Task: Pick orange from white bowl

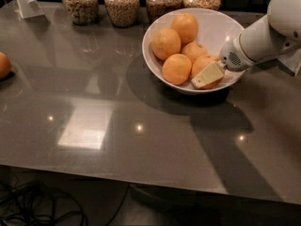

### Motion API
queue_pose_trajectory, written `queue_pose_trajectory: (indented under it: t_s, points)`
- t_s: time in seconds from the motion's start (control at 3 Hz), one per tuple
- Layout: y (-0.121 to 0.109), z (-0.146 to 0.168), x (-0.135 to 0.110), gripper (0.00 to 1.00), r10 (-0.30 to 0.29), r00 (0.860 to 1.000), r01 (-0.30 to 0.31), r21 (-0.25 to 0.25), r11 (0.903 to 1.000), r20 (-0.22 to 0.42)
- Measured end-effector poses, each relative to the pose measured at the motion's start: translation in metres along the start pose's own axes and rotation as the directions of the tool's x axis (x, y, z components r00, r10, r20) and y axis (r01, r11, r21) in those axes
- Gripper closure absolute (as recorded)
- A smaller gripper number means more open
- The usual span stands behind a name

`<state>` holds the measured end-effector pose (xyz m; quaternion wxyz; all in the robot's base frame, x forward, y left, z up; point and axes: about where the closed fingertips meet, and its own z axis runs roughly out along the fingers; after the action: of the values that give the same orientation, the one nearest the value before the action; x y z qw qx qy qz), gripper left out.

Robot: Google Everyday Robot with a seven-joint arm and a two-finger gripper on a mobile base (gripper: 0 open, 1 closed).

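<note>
The white bowl point(221, 29) stands at the back right of the grey table and holds several oranges. My gripper point(205, 72) reaches in from the right, on a white arm point(263, 36). It sits at the bowl's front right, right against the front-right orange point(203, 64), with a cream part of it lying across that orange's front. Another orange point(177, 68) lies just left of it. Two more oranges, one point(165, 43) and another point(185, 27), sit higher and further back. The far side of the gripper is hidden behind the fruit.
Several glass jars of grain point(122, 4) line the back edge behind the bowl. A lone orange point(3, 65) lies at the far left edge of the table. A white stand point(26, 1) is at the back left. Cables point(33, 206) lie on the floor below.
</note>
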<state>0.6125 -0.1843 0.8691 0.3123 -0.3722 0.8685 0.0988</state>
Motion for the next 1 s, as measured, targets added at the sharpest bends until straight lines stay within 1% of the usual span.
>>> queue_pose_trajectory:
  t_s: [0.33,0.67,1.0]
  points:
    - [0.0,-0.005,-0.004,1.0,0.0,1.0,0.0,-0.001,1.0,0.016]
    - [0.001,-0.012,-0.008,1.0,-0.002,0.999,0.002,-0.001,1.0,0.035]
    - [0.009,-0.038,-0.017,1.0,0.015,0.996,-0.01,-0.056,0.9984,0.087]
